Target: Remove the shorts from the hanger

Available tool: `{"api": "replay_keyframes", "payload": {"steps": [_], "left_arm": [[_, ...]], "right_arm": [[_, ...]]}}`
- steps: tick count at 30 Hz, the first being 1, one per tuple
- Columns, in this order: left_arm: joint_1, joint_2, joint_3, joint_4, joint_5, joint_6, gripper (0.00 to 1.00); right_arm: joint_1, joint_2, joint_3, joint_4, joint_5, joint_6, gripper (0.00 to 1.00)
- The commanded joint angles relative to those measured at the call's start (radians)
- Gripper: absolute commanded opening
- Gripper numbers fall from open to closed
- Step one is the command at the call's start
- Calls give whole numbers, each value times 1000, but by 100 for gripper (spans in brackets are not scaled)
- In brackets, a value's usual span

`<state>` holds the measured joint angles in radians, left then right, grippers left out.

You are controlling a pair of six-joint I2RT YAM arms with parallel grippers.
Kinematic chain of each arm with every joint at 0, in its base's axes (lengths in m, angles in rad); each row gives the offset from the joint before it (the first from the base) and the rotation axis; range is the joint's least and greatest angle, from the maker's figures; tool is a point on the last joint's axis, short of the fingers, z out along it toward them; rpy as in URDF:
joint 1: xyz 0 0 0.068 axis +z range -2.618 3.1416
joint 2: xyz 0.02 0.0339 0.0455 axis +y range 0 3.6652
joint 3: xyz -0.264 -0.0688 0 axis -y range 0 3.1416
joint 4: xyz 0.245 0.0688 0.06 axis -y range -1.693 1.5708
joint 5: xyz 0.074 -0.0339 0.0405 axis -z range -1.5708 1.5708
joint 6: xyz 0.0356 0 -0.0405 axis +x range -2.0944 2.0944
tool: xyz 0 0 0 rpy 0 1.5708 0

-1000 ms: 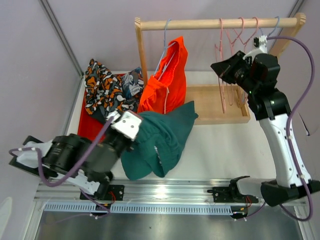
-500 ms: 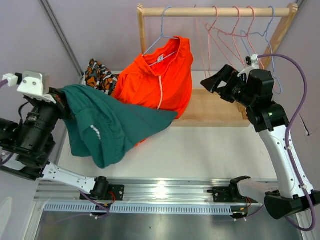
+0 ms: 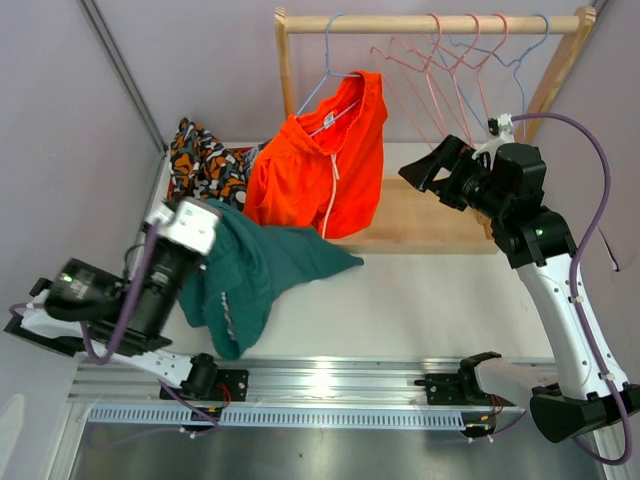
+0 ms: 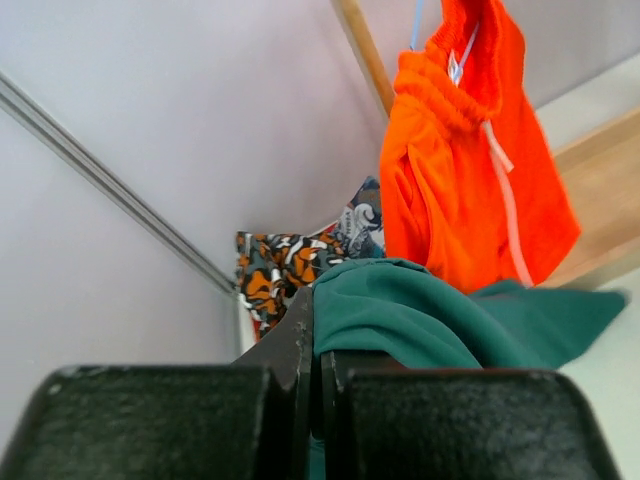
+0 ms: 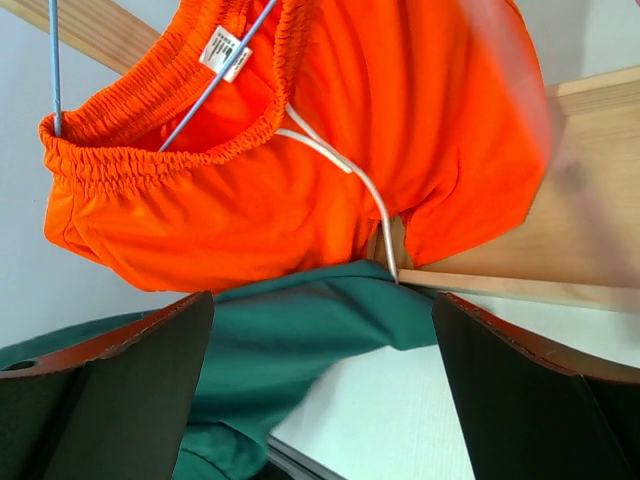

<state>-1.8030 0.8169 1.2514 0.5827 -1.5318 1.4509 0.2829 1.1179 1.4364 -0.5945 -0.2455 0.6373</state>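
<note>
**A:** Hanging from the wooden rack [image 3: 430,22], how many pairs do you count?

**B:** One. The orange shorts [image 3: 325,165] are on the blue hanger [image 3: 318,85] at the rail's left end, beside the left post. The empty hangers [image 3: 450,60] are bunched toward the rail's right end.

**A:** And the rest?

**B:** The teal shorts [image 3: 265,270] are off the rack, dangling above the table in front of its left post. The left gripper [image 4: 318,340] has its fingers pinched tight on a fold of them. The printed shorts [image 3: 200,165] lie heaped left of that post.

**A:** What about the right gripper [image 5: 320,330]?

**B:** Its fingers are spread wide and hold nothing. It hovers in front of the rack's middle, facing the orange pair.

**A:** How will that pair handle?

**B:** I'd judge it light and limp. It's thin fabric that sags and folds, and it gives no resistance to push against (expect it to swing on the hanger when touched).

**A:** Where should it take hold?

**B:** At the gathered waistband [image 5: 150,160], I'd say, close to where the hanger wire runs inside it. The elastic there is the thickest part, so a pinch should bite well. A hold on a leg hem would probably just stretch the cloth and drag the hanger along the rail. It should avoid the white drawstring [image 5: 345,175], which looks likely to slip through the fingers.
</note>
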Motion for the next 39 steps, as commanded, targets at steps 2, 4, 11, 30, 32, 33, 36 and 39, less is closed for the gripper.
{"api": "replay_keyframes", "payload": {"steps": [2,4,11,30,32,33,36,39], "left_arm": [[1,10,-63,-265,45,-139,0],[43,16,-20,-455,58,-222,0],[302,261,280,-1531,469,-1063,0],[1257,267,569,-1323,568,-1122,0],[1361,327,704,-1372,663,-1216,0],[1386,352,730,-1367,744,-1230,0],[1468,497,897,-1330,885,-1273,0],[1510,621,1121,-1333,961,-1271,0]], "right_arm": [[16,-24,-4,32,-23,4,99],[15,-26,-2,29,-24,-1,99],[15,-12,32,-16,-54,-37,99],[-5,-27,-31,-1,-95,-42,99],[-4,-24,-28,-1,-97,-47,99],[-4,-23,-27,-1,-100,-48,99],[-5,-17,-27,-2,-106,-53,99],[-7,-12,-37,-2,-107,-57,99]]}}
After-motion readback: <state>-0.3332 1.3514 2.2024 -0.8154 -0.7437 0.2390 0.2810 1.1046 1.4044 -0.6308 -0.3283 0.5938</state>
